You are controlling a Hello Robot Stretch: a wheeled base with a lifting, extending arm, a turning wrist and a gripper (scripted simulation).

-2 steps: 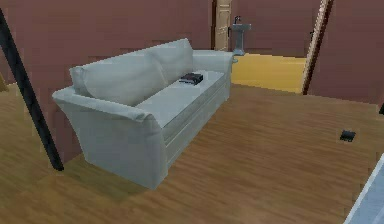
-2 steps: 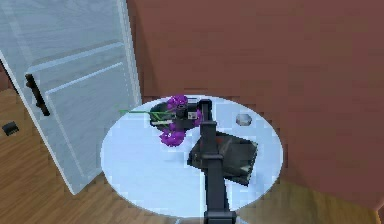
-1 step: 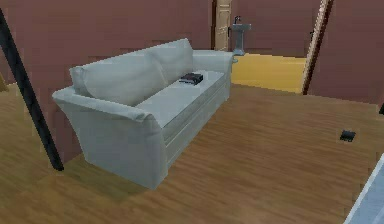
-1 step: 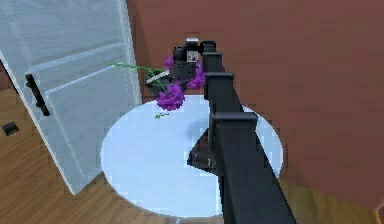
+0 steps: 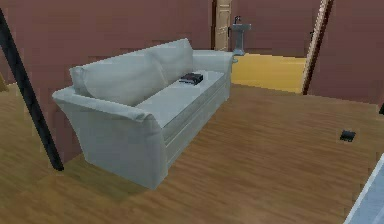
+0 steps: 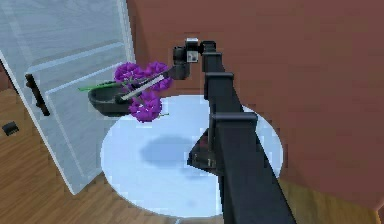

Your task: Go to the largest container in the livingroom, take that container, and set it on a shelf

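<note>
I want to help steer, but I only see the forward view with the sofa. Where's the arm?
Observer: The arm reaches out over a round white table.
Kid: Is it carrying anything?
Observer: Yes, a dark bowl with purple flowers hangs at the gripper, clear of the table.
Kid: What's behind the bowl?
Observer: A white door with a black handle.

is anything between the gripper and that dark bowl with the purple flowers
Nothing visible does. The dark bowl with its purple flowers hangs right at the gripper's far end, clear of the round white table below it, so the gripper holds it.
</note>
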